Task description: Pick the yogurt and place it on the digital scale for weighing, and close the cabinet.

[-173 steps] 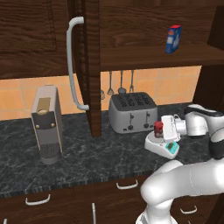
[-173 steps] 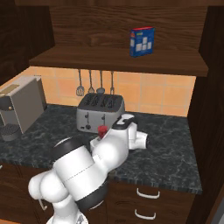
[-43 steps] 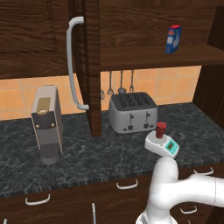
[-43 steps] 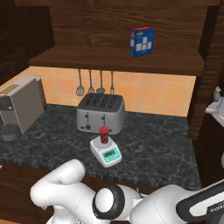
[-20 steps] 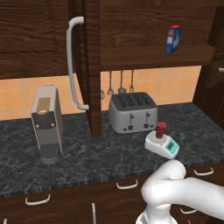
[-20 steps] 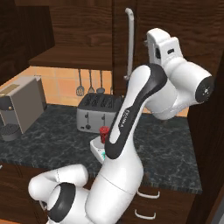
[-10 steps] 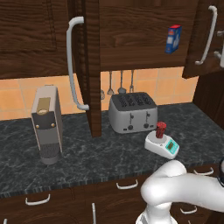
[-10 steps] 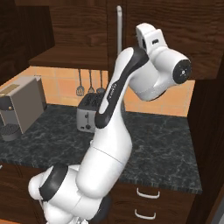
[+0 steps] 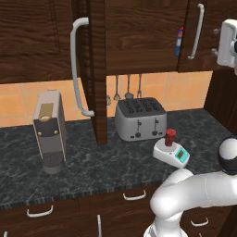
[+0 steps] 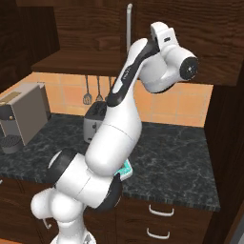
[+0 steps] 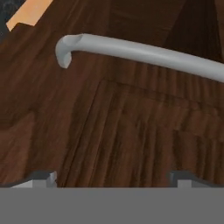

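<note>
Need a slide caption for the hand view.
Open pincer facing the cabinet door, its pale bar handle just above.

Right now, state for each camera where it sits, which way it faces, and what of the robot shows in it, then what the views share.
Left base view: behind the arm's left, looking forward and down at the counter; the yogurt stands on the digital scale; white arm at lower right.
Right base view: behind the arm's right, facing the same counter; the arm rises through the middle toward the cabinet.
Hand view: on the hand, facing the cabinet door and its pale handle; the open gripper at the bottom.
Shared: both base views show the toaster.
</note>
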Tool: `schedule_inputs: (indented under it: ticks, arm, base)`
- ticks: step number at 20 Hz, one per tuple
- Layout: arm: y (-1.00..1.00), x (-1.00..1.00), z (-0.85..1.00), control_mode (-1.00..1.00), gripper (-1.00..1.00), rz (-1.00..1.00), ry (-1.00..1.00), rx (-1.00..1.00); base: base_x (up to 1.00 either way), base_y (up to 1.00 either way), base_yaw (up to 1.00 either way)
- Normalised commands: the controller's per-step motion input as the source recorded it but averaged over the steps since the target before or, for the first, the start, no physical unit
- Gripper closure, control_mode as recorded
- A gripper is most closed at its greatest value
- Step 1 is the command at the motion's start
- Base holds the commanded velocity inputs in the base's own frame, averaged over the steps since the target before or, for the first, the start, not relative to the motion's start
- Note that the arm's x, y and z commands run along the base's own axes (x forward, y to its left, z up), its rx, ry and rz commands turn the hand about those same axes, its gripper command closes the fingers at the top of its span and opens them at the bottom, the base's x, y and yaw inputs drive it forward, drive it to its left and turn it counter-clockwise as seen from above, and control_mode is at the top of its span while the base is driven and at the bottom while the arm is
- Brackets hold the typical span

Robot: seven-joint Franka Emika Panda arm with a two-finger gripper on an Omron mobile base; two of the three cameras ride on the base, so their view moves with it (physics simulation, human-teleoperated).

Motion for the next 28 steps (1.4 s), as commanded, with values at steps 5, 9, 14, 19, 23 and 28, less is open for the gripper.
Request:
schedule_inputs:
  ticks: [5,9,14,19,23,28]
  arm:
    - [-0.16,1.00,-0.44,-1.00,-1.00,0.00,0.00,0.00]
    - [0.24,-0.32,-0.06,-1.00,-1.00,0.00,-0.27,-0.04]
    - [1.00,-0.99,-0.54,-1.00,-1.00,-0.15,-0.52,0.01]
    - [1.00,-0.39,-0.28,-1.00,-1.00,-0.33,-0.41,0.03]
    - [1.00,-0.36,-0.14,-1.00,-1.00,-0.33,-0.40,0.00]
    - [0.95,-1.00,0.27,-1.00,-1.00,-0.22,-0.25,-0.15]
  base:
    - [0.00,0.00,0.00]
    - [0.00,0.00,0.00]
    - [0.00,0.00,0.00]
    - [0.00,0.00,0.00]
    - [0.00,0.00,0.00]
    - [0.00,0.00,0.00]
